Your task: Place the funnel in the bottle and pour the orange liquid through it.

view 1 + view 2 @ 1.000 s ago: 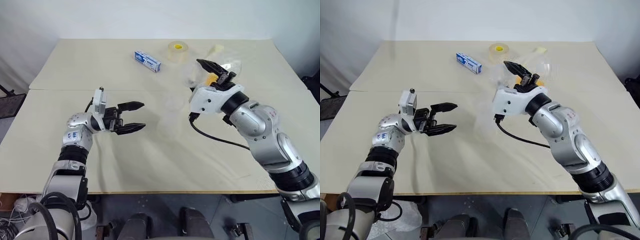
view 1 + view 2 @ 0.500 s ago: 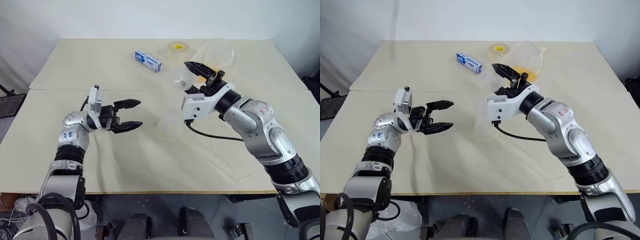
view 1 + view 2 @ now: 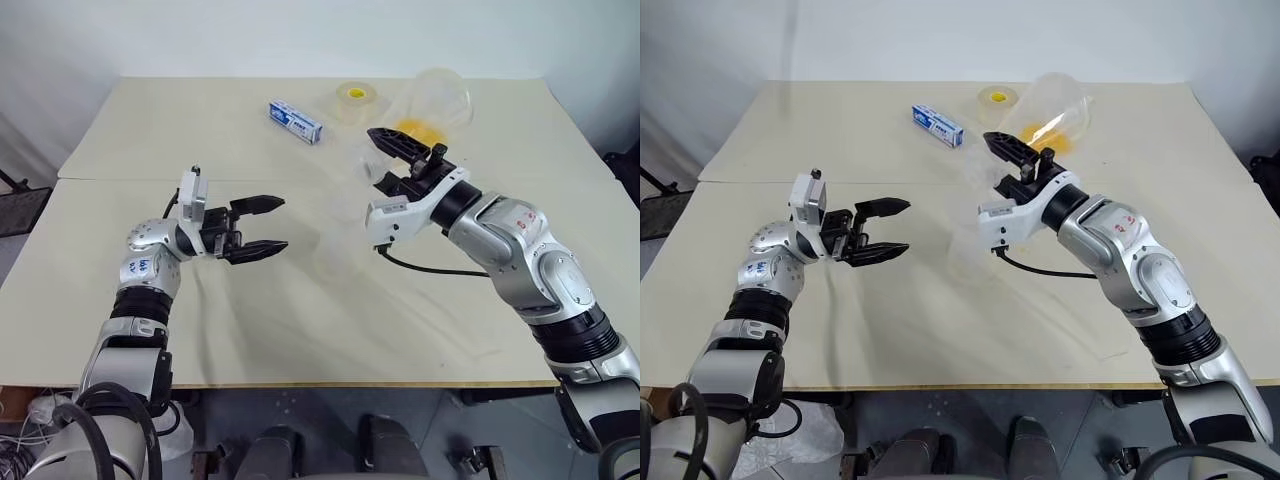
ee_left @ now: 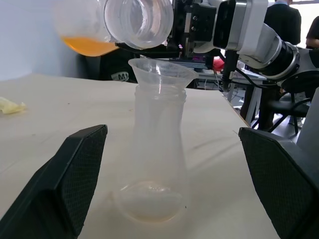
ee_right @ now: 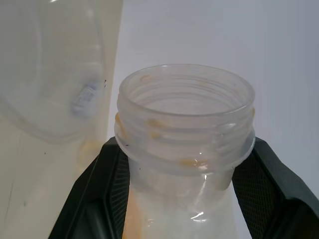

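Funnel (image 4: 160,70) sits in the bottle (image 4: 158,149); my right gripper (image 3: 400,160) clamps the flask (image 4: 119,22), tipping orange liquid (image 4: 89,46) at twelve o'clock; left gripper (image 3: 262,225) waits wide, empty.

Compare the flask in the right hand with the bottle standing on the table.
The flask is held tilted by the right hand; the bottle stands upright on the table. The flask holds orange liquid; the bottle carries a funnel. The flask is clear, the bottle frosted. Both are uncapped.
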